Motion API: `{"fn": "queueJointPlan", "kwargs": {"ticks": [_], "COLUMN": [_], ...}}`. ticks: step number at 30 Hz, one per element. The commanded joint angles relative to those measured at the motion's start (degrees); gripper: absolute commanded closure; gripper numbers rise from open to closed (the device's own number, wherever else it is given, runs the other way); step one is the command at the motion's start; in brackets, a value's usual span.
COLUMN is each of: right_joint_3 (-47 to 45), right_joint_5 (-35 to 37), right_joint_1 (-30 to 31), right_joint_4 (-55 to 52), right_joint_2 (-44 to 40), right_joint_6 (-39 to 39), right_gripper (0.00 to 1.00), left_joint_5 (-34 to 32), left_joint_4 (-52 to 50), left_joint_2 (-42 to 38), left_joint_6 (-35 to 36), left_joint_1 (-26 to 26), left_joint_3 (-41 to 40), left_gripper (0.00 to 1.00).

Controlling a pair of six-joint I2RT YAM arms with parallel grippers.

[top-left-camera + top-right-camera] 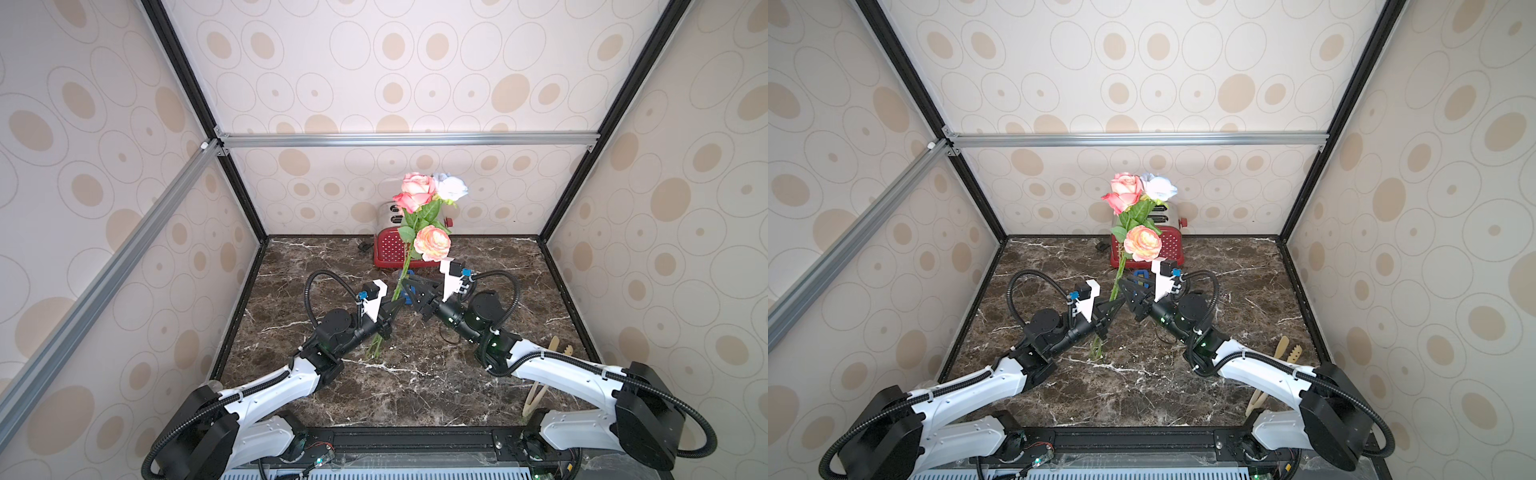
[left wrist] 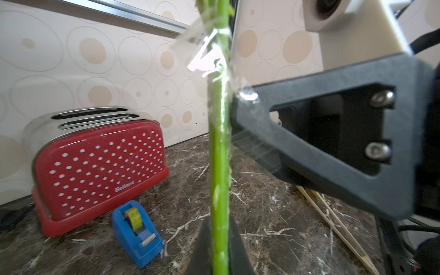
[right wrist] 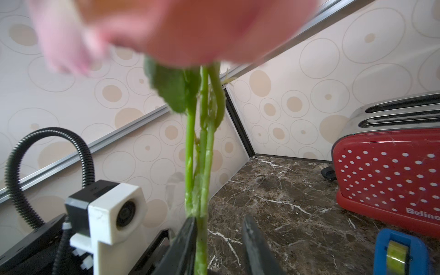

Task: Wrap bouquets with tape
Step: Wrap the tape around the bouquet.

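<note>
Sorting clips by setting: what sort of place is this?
Probably a mock kitchen set in a robot test booth: a marble-look counter, a red toaster, and wallpapered walls on a bare aluminium frame.

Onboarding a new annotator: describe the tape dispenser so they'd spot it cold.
Find the red polka-dot toaster standing by the back wall on the dark marble table. Just in front of it on the tabletop sits the tape dispenser. It is bright blue plastic, far smaller than the toaster, with a yellowish tape roll set in it.
</note>
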Motion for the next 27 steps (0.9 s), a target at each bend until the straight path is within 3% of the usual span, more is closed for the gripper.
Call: {"fn": "queueJointPlan", "kwargs": {"ticks": [1, 9, 16, 27], "right_joint_3": [2.97, 2.66, 0.87, 0.31], "right_joint_5": [2.56, 5.5, 3.93, 4.02], "right_joint_1": [0.87, 1.6, 1.88, 2.39], "right_joint_4": [-0.48, 5.55, 16.86, 18.7], "right_joint_2": [2.87, 7.12, 10.09, 8.79], "right_joint_6": [0.74, 5.06, 9.68, 11.51], "right_gripper": [0.64, 0.56, 0.51, 0.38], "left_joint_5": [-2.49, -5.05, -11.87, -15.29], "left_joint_4": [1.41, 2.0, 1.26, -2.19], "left_joint_2": [-0.43, -0.17, 0.29, 0.88], "left_joint_6": [3.45, 3.11, 1.86, 1.47], "left_joint_1": [-0.2, -0.46, -0.48, -0.55], "left_joint_3": [1.45, 1.09, 0.93, 2.12], "left_gripper": [1.0, 1.0, 1.0, 1.0]}}
